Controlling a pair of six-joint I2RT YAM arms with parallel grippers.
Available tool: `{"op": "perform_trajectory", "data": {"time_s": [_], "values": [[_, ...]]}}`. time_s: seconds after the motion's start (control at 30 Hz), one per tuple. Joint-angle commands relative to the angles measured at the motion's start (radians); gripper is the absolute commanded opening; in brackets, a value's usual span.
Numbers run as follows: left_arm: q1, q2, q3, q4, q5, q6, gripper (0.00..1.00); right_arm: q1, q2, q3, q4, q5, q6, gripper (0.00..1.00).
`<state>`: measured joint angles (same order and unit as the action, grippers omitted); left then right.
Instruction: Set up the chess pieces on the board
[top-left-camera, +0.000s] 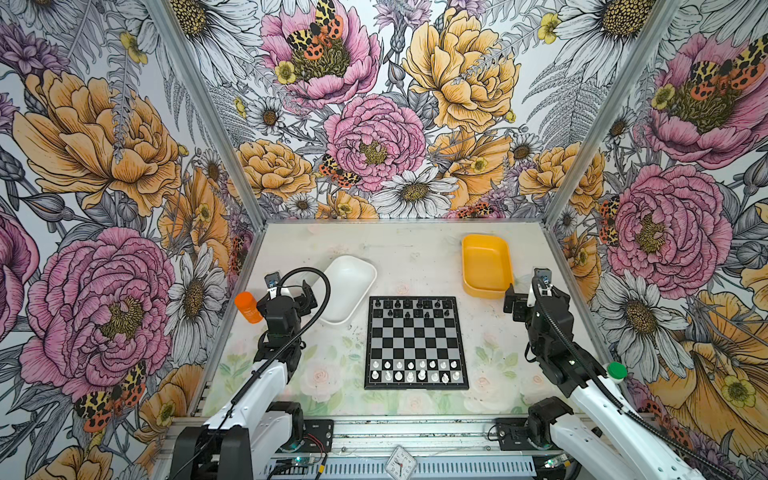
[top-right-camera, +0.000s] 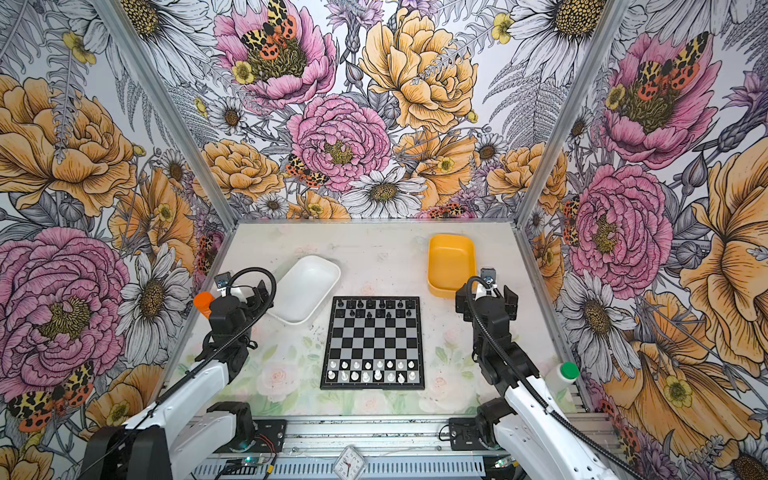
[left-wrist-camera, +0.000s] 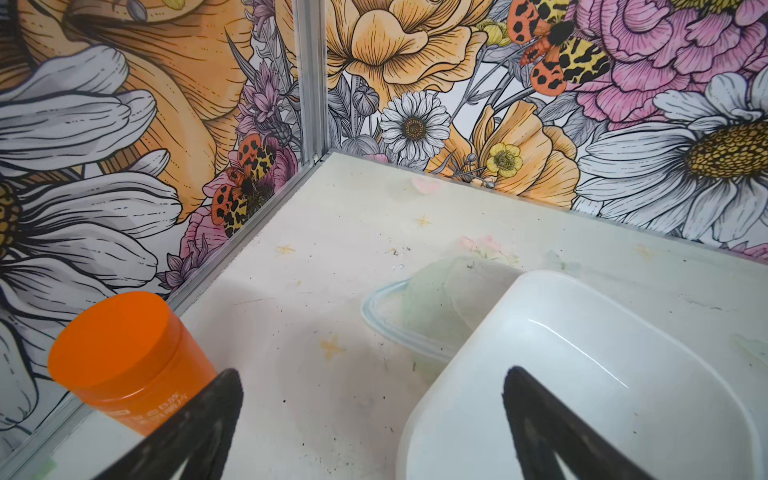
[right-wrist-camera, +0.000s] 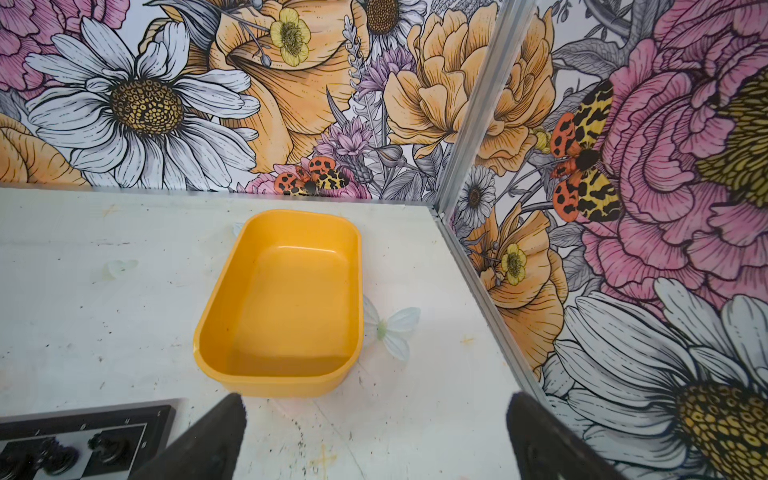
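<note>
Surface: pale scuffed tabletop (top-left-camera: 415, 257) boxed by flower-papered walls (top-left-camera: 374, 124).
Board: small black-and-silver chessboard (top-left-camera: 417, 340), central, between both arms.
Pieces: glossy black chessmen (top-left-camera: 427, 314) on its far 2 rows; white chessmen (top-left-camera: 399, 376) on its near 2.
Left arm: folded upward beside white oblong tub (left-wrist-camera: 561, 353); left gripper (left-wrist-camera: 372, 374) jaws wide, empty.
Right arm: folded likewise beside yellow oblong tub (right-wrist-camera: 291, 299); right gripper (right-wrist-camera: 374, 397) jaws wide, empty.

Board (top-left-camera: 416, 336) black and silver-grey checks, black frame. Black chessmen (top-left-camera: 397, 304), white chessmen (top-left-camera: 410, 365). White tub (top-left-camera: 351, 266), yellow tub (top-left-camera: 486, 243), orange bottle (top-left-camera: 248, 306), pink-orange floral walls (top-left-camera: 374, 137).
</note>
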<state>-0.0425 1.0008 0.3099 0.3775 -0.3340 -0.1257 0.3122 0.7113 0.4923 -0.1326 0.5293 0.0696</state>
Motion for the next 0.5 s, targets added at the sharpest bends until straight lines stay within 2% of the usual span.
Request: {"op": "perform_trajectory", "data": {"time_s": [0.0, 0.27, 0.4, 0.47], "values": [[0.017, 0.071, -0.018, 0.2, -0.013, 0.015, 0.99, -0.026, 0.075, -0.052, 0.2, 0.027, -0.007, 1.0], [0.027, 0.268, -0.022, 0.405, 0.028, 0.049, 0.99, -0.129, 0.353, -0.142, 0.51, -0.04, 0.024, 1.0], [0.034, 0.304, 0.02, 0.372, 0.057, 0.068, 0.99, -0.158, 0.479, -0.152, 0.654, -0.059, -0.004, 0.99], [0.036, 0.334, 0.022, 0.418, 0.054, 0.077, 0.99, -0.181, 0.53, -0.15, 0.712, -0.098, -0.011, 1.0]]}}
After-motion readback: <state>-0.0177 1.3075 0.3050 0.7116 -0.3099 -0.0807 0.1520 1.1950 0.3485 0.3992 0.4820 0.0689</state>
